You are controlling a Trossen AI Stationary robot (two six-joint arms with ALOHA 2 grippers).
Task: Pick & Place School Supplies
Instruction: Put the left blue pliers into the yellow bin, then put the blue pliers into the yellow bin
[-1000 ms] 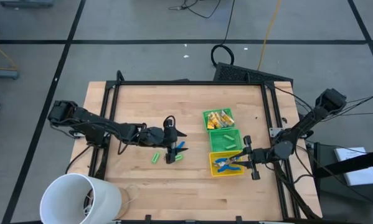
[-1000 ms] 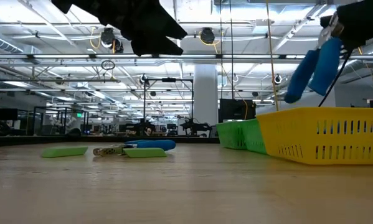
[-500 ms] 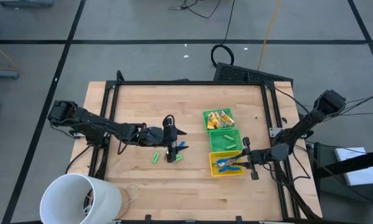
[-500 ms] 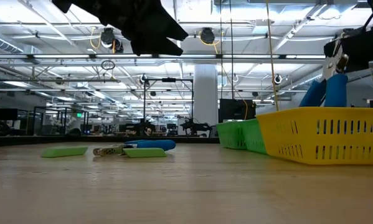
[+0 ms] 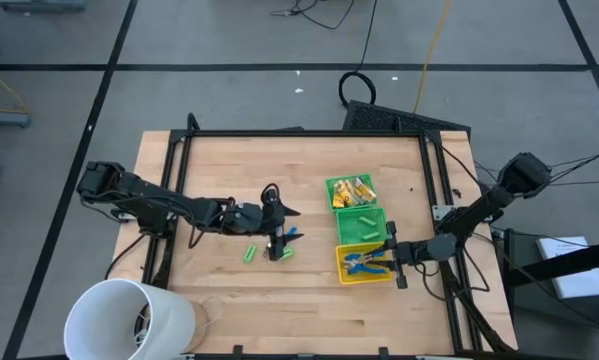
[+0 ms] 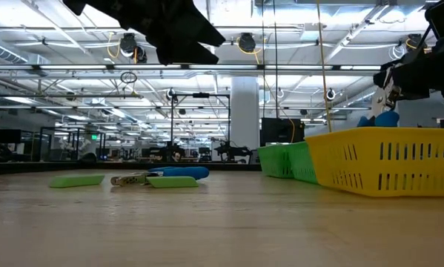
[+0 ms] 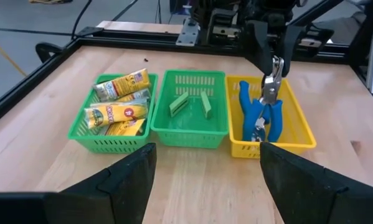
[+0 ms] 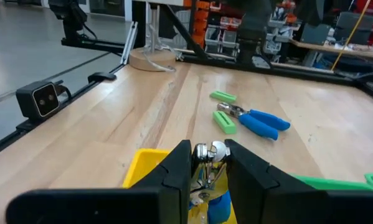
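Observation:
My right gripper [image 5: 384, 256] is over the yellow bin [image 5: 341, 273], shut on blue-handled pliers [image 7: 264, 106]. Their handles reach down into the bin, and only their tops [image 6: 385, 119] show above its rim. My left gripper [image 5: 275, 225] hovers open and empty above another pair of blue-handled pliers [image 5: 288, 237] and two green pieces [image 5: 250, 254], all lying flat on the table. They also show in the right wrist view: the pliers [image 8: 253, 121] and the green pieces [image 8: 224, 121]. My right gripper pinches the pliers' metal head [image 8: 207, 154] between its two fingers [image 8: 178, 167]. The fingers reach in nearly level from the table's right side. The pliers hang below the fingers with the blue handles down inside the yellow bin. Whether the handles touch the bin's floor does not show.
A green bin [image 5: 363, 226] with green pieces and another green bin [image 5: 350, 190] with yellow-tan wrapped blocks stand in a row behind the yellow bin. A large white cup [image 5: 129, 318] lies at the near left corner. Bare wood lies left of and behind the loose items.
My right gripper has gone down over the yellow bin with the pliers. The handles, tilted and hanging clear above the rim a second ago, now hang nearly upright and have sunk behind the bin's wall.

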